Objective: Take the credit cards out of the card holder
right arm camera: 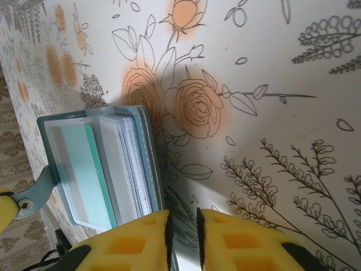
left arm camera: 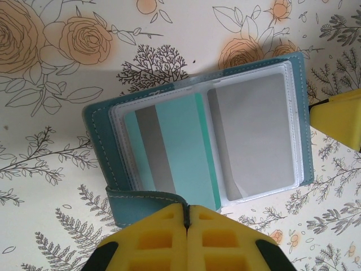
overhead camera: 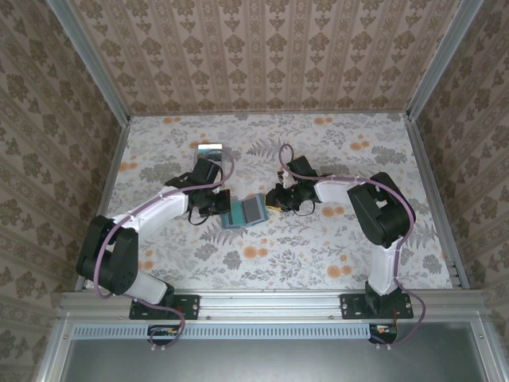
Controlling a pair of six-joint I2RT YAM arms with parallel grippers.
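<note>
Top external: card holder (overhead camera: 245, 212) lies open and flat on the floral table (overhead camera: 318, 263), mid-table between the two arms; left gripper (overhead camera: 216, 204) at its left edge, right gripper (overhead camera: 280, 199) at its right edge; a pale rectangle (overhead camera: 209, 149) lies apart, beyond the left arm. Left wrist: teal stitched cover, stack of clear sleeves (left arm camera: 254, 135) inside; a mint card (left arm camera: 177, 152) with a grey stripe sits in the left-hand sleeve, and the right-hand sleeve shows plain grey. Left gripper (left arm camera: 187, 212) has its fingers closed flat against each other, tips on the strap (left arm camera: 141, 206) at the holder's near edge; strap nipped or merely pressed, cannot tell. Right wrist: holder (right arm camera: 101, 164) at left of view, sleeve edges layered, snap strap (right arm camera: 28, 200) reaching to a yellow finger at the frame edge. Right gripper (right arm camera: 183, 220) sits just beside the cover's edge, fingers drawn nearly together with a slim gap; whether it holds anything, cannot tell. Judgement: holder light, thin, floppy at the crease, likely to skate on the table unless pinned; sleeves soft and slick, cards stiff and snug. Best hold: one gripper anchors the cover or strap, the other pinches a card edge where it stands proud of its sleeve, and the mint card's near corner looks the likeliest
</note>
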